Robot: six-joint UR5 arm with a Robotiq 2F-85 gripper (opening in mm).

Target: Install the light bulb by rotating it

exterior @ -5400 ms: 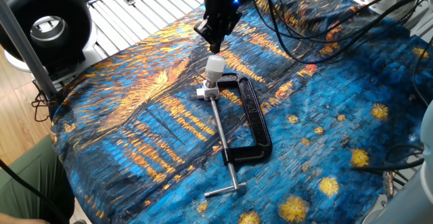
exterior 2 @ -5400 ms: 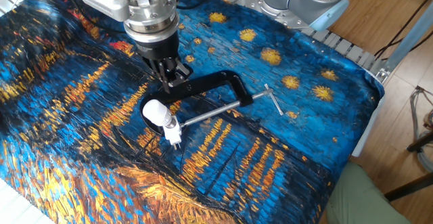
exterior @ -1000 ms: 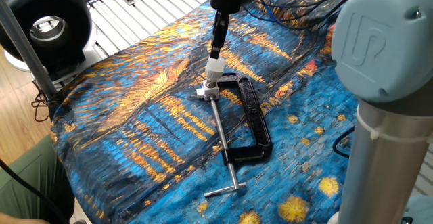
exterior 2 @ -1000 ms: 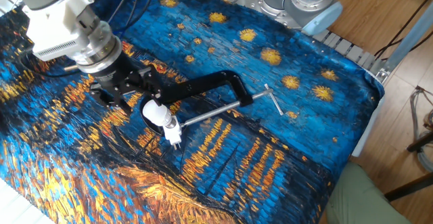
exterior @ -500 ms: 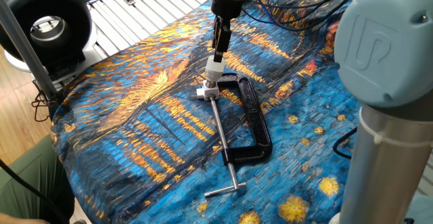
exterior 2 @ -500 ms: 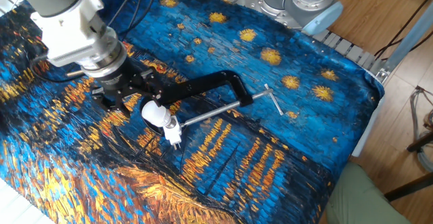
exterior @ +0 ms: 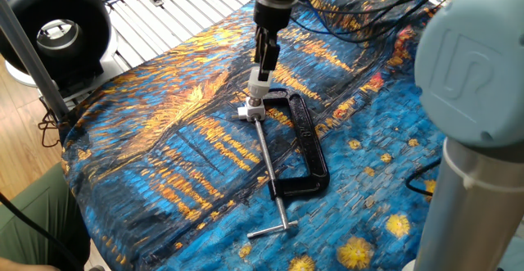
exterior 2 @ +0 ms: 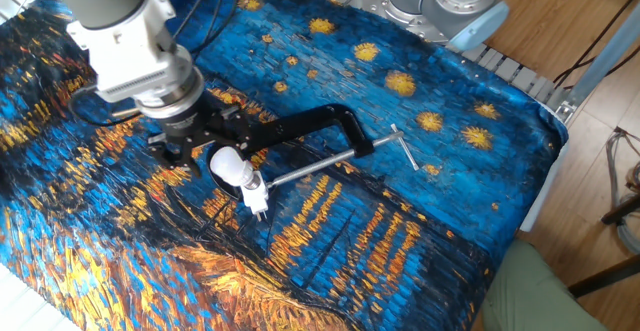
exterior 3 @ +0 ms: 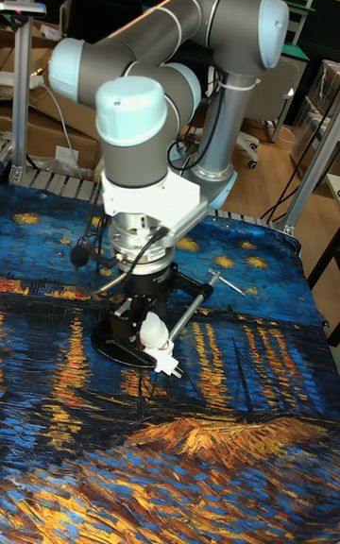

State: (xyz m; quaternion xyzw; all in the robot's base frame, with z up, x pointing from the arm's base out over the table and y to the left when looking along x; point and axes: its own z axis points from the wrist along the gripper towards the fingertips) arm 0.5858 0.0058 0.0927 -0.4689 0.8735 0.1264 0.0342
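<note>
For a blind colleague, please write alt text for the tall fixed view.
A grey robot arm reaches down, its end effector just behind a small white light bulb that sits in a white socket. A black C-clamp lies on the blue-and-orange painted cloth.

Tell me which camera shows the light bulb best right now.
The other fixed view: the light bulb shows nearly whole beside the gripper. One fixed view hides its top behind the jaws; the tall view shows it clearly too.
</note>
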